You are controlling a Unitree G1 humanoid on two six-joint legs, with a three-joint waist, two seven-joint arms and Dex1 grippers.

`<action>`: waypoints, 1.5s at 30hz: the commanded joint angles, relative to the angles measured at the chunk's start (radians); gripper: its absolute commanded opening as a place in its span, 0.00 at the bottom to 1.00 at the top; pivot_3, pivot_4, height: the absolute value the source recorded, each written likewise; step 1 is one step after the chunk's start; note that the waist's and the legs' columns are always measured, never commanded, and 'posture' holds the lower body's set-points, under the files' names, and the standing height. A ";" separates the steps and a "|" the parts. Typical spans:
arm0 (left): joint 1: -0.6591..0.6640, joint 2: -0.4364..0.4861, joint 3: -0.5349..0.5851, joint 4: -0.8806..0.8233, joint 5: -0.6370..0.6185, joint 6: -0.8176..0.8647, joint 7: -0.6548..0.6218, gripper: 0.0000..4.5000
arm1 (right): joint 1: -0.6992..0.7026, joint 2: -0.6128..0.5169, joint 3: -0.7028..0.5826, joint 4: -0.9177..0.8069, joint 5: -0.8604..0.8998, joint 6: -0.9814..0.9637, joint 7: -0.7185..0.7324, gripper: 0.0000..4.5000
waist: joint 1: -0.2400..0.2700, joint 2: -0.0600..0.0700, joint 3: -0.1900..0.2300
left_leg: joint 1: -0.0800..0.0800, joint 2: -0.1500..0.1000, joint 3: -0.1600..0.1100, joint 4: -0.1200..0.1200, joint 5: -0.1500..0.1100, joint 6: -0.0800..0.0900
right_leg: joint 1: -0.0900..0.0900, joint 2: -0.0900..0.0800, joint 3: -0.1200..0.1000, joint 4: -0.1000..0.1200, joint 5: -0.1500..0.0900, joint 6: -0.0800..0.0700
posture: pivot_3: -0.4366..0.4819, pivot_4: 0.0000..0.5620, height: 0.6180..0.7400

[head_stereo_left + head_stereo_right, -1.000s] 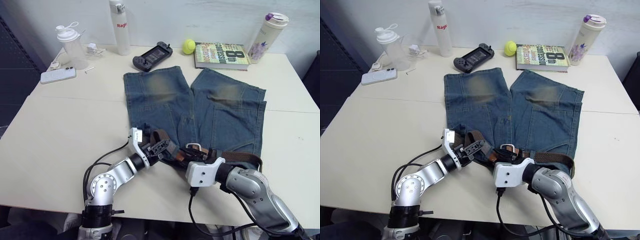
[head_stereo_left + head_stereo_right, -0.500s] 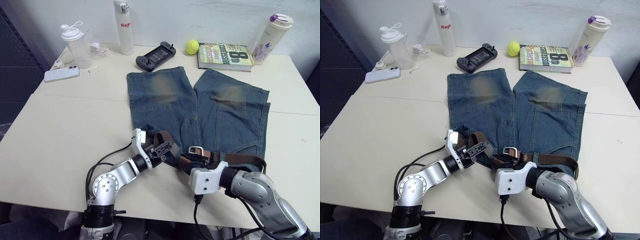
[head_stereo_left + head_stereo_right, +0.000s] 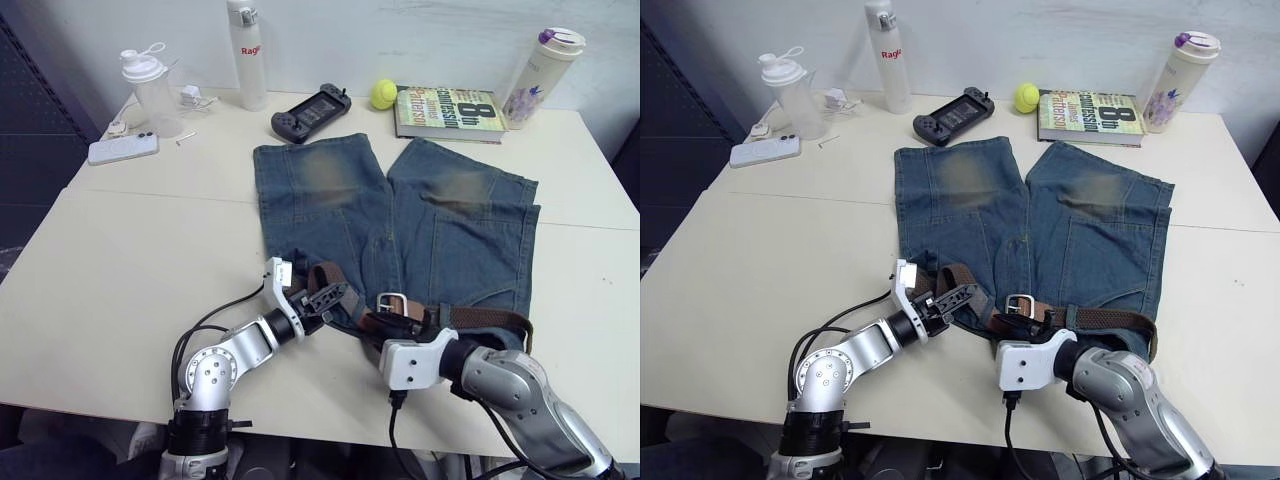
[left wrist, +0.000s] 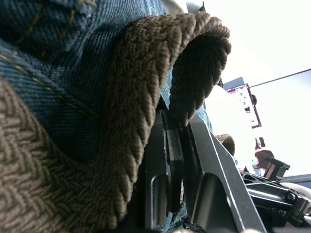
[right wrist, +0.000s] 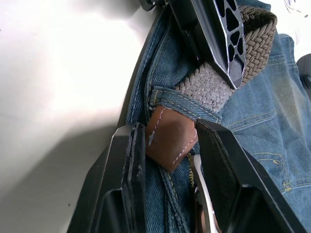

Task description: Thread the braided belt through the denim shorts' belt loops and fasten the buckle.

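From the head camera, the denim shorts (image 3: 395,225) lie flat on the table (image 3: 120,260), waistband toward the robot. The braided belt (image 3: 480,318) runs along that waistband, with the buckle (image 3: 393,301) lying on the denim between the two grippers. The left gripper (image 3: 322,298) sits at a raised fold of the belt, just beside the buckle; the right gripper (image 3: 1025,322) reaches in from the other side, close to the left one. With both crowded on one short stretch, a pull by one arm could drag the shorts along the table or tug the strap from the other's hold.

In the left wrist view, the left gripper (image 4: 177,160) has its fingers pressed together, pinching a curled loop of the belt (image 4: 146,97) that arches over them against the denim (image 4: 53,63). The grip looks shallow, so the woven strap could slide out under tension.

In the right wrist view, the right gripper (image 5: 167,145) stands spread around the belt's brown leather tip (image 5: 170,136), which pokes out from under a belt loop (image 5: 182,102). The tip lies at a slant; closing now could catch the denim too, or push the tip back under the loop.
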 commanded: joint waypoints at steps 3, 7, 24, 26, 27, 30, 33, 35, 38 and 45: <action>0.013 -0.009 -0.028 0.004 -0.005 0.046 -0.007 0.00 | -0.002 -0.005 -0.019 -0.011 -0.039 0.012 -0.013 0.40 | 0.000 0.000 0.000 | 0.000 0.000 0.000 0.000 0.000 0.000 | 0.000 0.000 0.000 0.000 0.000 0.000 | 0.48 0.27 1.00; 0.012 -0.009 -0.027 0.005 -0.003 0.046 -0.006 0.00 | 0.016 -0.004 -0.024 -0.070 -0.003 0.036 0.024 0.40 | 0.001 0.000 0.000 | 0.000 0.000 0.000 0.000 0.000 0.000 | 0.000 0.000 0.000 0.000 0.000 0.000 | 0.48 0.27 1.00; 0.006 -0.008 -0.024 0.010 0.000 0.048 -0.012 0.00 | 0.033 0.018 0.002 -0.073 -0.129 0.100 -0.013 0.40 | 0.000 0.000 0.000 | 0.000 0.000 0.000 0.000 0.000 0.000 | 0.000 0.000 0.000 0.000 0.000 0.000 | 0.48 0.27 1.00; 0.005 -0.008 -0.025 0.010 0.000 0.049 -0.012 0.00 | 0.024 0.028 0.003 -0.063 -0.157 0.109 -0.029 0.40 | 0.001 0.000 0.000 | 0.000 0.000 0.000 0.001 0.000 0.000 | 0.000 0.000 0.000 0.001 0.000 0.000 | 0.48 0.27 1.00; 0.005 -0.008 -0.025 0.011 0.000 0.050 -0.012 0.00 | 0.020 0.032 0.003 -0.060 -0.168 0.111 -0.034 0.40 | 0.001 0.000 0.000 | 0.000 0.000 0.000 0.001 0.000 0.000 | 0.000 0.000 0.000 0.001 0.000 0.000 | 0.48 0.27 1.00; 0.002 -0.006 -0.025 0.012 0.000 0.050 -0.015 0.00 | 0.011 0.071 -0.008 -0.070 -0.173 0.104 -0.075 0.40 | -0.001 0.000 0.000 | 0.000 0.000 0.000 0.001 0.000 0.000 | 0.000 0.000 0.000 0.001 0.000 0.000 | 0.48 0.27 1.00; 0.001 -0.005 -0.024 0.012 0.002 0.052 -0.015 0.00 | 0.016 0.081 -0.006 -0.092 -0.147 0.060 -0.076 0.40 | -0.003 0.000 0.000 | 0.000 0.000 0.000 0.001 0.000 0.000 | 0.000 0.001 0.001 0.002 0.000 0.000 | 0.48 0.27 1.00; 0.000 -0.004 -0.025 0.013 0.002 0.053 -0.016 0.00 | 0.023 0.083 -0.010 -0.109 -0.130 0.026 -0.085 0.40 | -0.003 0.000 0.000 | 0.000 0.000 0.000 0.001 0.000 0.000 | 0.000 0.001 0.001 0.001 0.000 0.000 | 0.48 0.27 1.00; -0.001 -0.005 -0.024 0.013 0.000 0.054 -0.017 0.00 | 0.027 0.079 -0.027 -0.117 -0.120 -0.007 -0.098 0.40 | -0.003 0.000 0.000 | 0.000 0.000 0.000 0.001 0.000 0.000 | 0.000 0.001 0.001 0.001 0.000 0.000 | 0.48 0.27 1.00; 0.001 -0.006 -0.026 0.012 0.001 0.054 -0.017 0.00 | 0.033 0.072 -0.042 -0.106 -0.117 -0.022 -0.088 0.40 | -0.003 0.000 0.000 | 0.000 0.000 0.000 0.001 0.000 0.000 | 0.000 0.001 0.001 0.002 0.000 0.000 | 0.48 0.27 1.00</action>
